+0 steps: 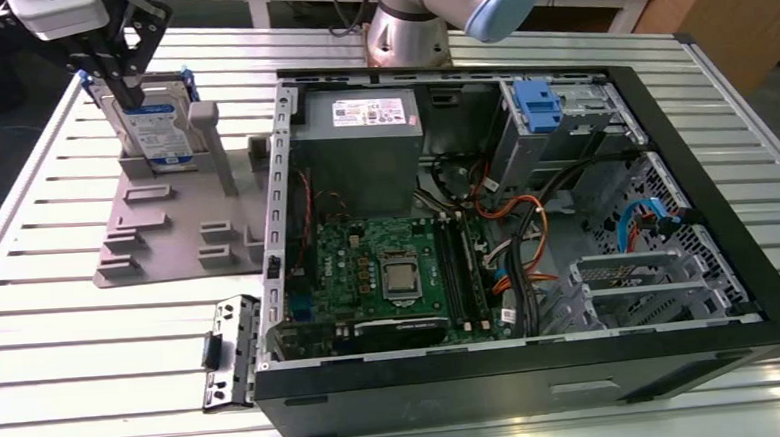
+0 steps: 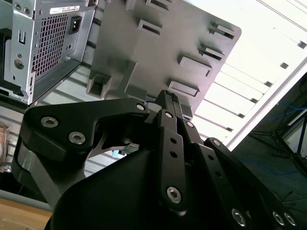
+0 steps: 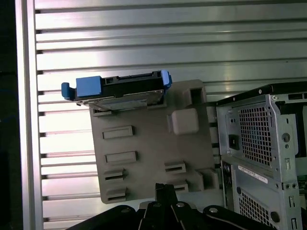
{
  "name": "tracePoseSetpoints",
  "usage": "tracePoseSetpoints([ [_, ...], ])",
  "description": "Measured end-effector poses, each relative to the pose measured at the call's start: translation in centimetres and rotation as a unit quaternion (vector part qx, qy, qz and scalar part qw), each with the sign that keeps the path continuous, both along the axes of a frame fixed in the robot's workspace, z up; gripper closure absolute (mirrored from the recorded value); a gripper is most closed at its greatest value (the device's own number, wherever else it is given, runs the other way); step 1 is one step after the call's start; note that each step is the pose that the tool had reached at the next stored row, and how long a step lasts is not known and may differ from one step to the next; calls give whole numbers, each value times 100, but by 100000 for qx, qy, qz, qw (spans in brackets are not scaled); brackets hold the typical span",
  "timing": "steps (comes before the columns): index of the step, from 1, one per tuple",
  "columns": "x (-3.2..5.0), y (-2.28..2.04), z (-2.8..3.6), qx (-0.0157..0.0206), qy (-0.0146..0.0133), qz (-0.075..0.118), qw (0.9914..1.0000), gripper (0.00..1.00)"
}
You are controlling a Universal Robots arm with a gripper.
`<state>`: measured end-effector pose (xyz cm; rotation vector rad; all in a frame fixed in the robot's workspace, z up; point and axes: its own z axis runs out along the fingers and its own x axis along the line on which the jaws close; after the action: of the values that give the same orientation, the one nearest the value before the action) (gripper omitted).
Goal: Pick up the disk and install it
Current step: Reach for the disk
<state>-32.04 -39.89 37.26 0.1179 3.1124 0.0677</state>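
At about ten o'clock in the exterior view, the gripper (image 1: pixel 127 97) hung over the disk (image 1: pixel 158 125). The disk stood on edge in a slot of the grey stand (image 1: pixel 163 230) on the slatted table (image 1: pixel 76 345). Kept upright like that, with its blue side rails free, it offered its upper edge to a grasp from above, which I judge was the purpose of the stand.

In both wrist views the jaws looked drawn together with nothing between them, so I took them as closed and empty. In the first wrist view the disk (image 3: pixel 120 88) sat in its slot at the far end of the stand (image 3: pixel 144 143), apart from the fingertips of the gripper (image 3: pixel 164 188). The pick had therefore not yet been made.

Toward three o'clock from the stand lay the open computer case (image 1: pixel 506 383), resting on its side, probably so that its bays could be reached from overhead. The grey power supply (image 1: pixel 355 140) sat at its eleven o'clock corner, and the blue latch (image 1: pixel 534 99) with its metal cage at about one o'clock. No disk was installed there that I could make out.
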Motion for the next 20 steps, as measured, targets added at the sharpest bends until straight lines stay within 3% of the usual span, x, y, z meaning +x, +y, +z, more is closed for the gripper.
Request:
tracePoseSetpoints([
  [11,-59,14,-38,0,0,-3,100000,90],
  [15,-82,59,-69,-31,2,0,100000,90],
  [20,-118,150,-101,-283,2,1,100000,90],
])
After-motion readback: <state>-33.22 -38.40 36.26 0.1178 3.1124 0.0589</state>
